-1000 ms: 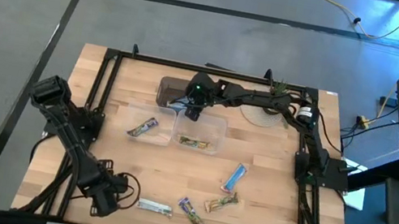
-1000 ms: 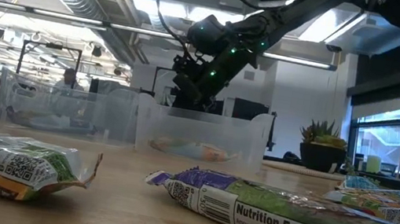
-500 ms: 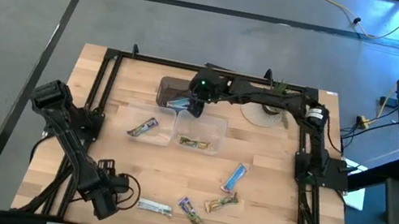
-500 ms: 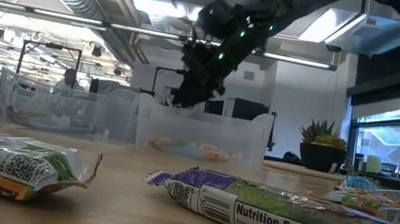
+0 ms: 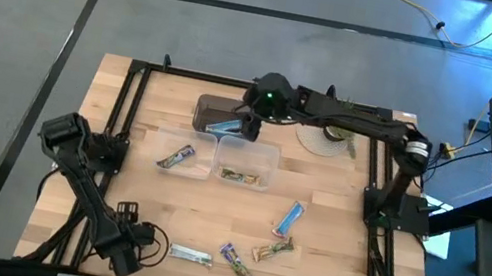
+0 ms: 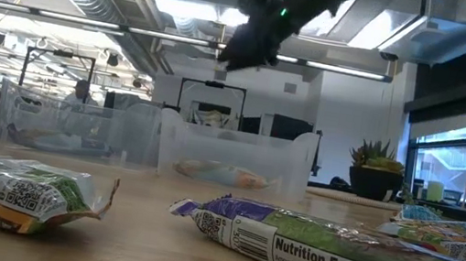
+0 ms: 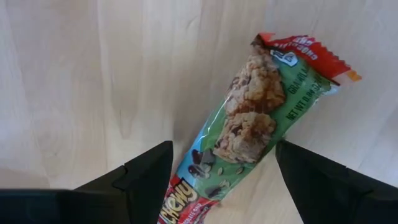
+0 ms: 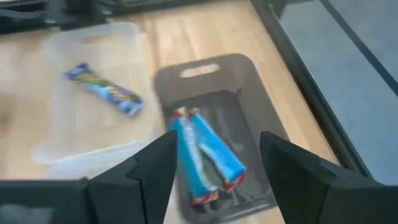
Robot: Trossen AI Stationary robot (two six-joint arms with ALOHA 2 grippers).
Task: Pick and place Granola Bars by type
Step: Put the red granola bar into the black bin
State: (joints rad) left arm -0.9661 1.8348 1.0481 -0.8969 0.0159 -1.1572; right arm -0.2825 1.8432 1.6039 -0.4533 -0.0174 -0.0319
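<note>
Granola bars lie on the wooden table. A green bar with red ends (image 7: 249, 130) lies flat between the fingers of my left gripper (image 7: 224, 149), which is open and points down over it near the table's front left (image 5: 134, 243). Two blue bars lie in the dark tray (image 5: 208, 109). My right gripper (image 8: 217, 140) hangs open high above it (image 5: 253, 124). One purple bar (image 5: 177, 156) lies in the left clear tub, one green-tan bar (image 5: 238, 174) in the right tub.
Loose on the table lie a blue bar (image 5: 289, 219), a green bar (image 5: 272, 251) and a purple bar (image 5: 237, 263). A round pale disc (image 5: 324, 142) sits at the back right. A black frame (image 5: 136, 68) edges the table.
My right gripper has risen well above the tubs and tray and drawn a little toward the far right, while the blue bars stay in the tray. My left gripper has sunk toward the bar near the table's front edge.
</note>
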